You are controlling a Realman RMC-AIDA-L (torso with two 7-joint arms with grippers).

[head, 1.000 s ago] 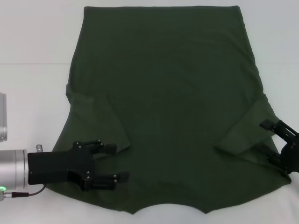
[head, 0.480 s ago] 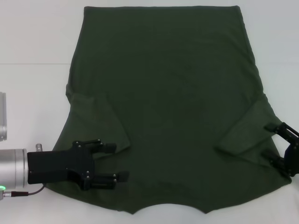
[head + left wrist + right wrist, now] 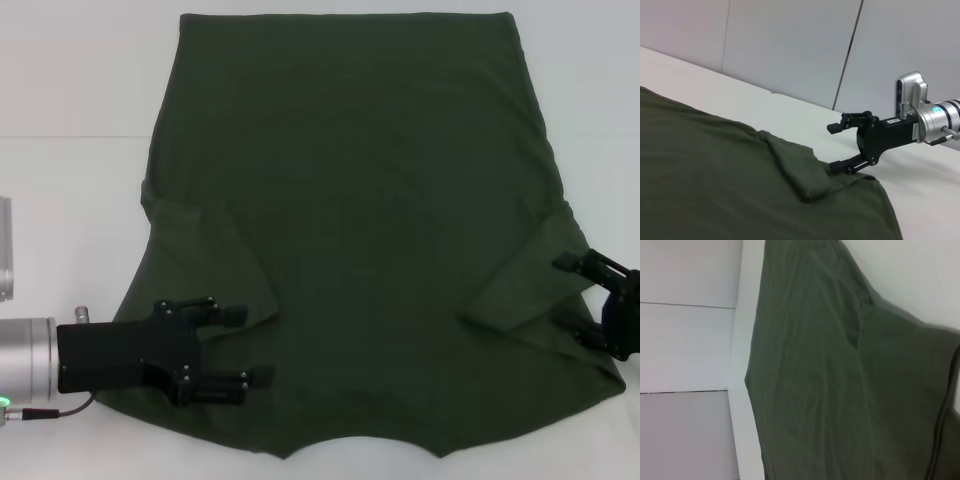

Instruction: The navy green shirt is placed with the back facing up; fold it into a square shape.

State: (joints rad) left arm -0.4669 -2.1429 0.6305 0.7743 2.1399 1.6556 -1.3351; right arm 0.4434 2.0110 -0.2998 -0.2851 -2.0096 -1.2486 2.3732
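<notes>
The navy green shirt (image 3: 360, 200) lies flat on the white table, plain back up, collar toward me, both short sleeves folded inward onto the body. My left gripper (image 3: 250, 345) is open over the shirt's near left corner, beside the folded left sleeve (image 3: 225, 265). My right gripper (image 3: 568, 295) is open at the shirt's right edge, over the folded right sleeve (image 3: 530, 280). The left wrist view shows the shirt (image 3: 715, 175), the folded right sleeve (image 3: 800, 170) and the right gripper (image 3: 834, 146) open just above the cloth. The right wrist view shows the shirt, the table and the wall.
The white table (image 3: 70, 100) shows bare on both sides of the shirt and along the near edge. A grey panelled wall (image 3: 790, 45) stands behind the table on the right arm's side.
My right gripper drew back a little toward the table's right edge, then came in again over the right sleeve. The left gripper and the shirt have hardly moved.
</notes>
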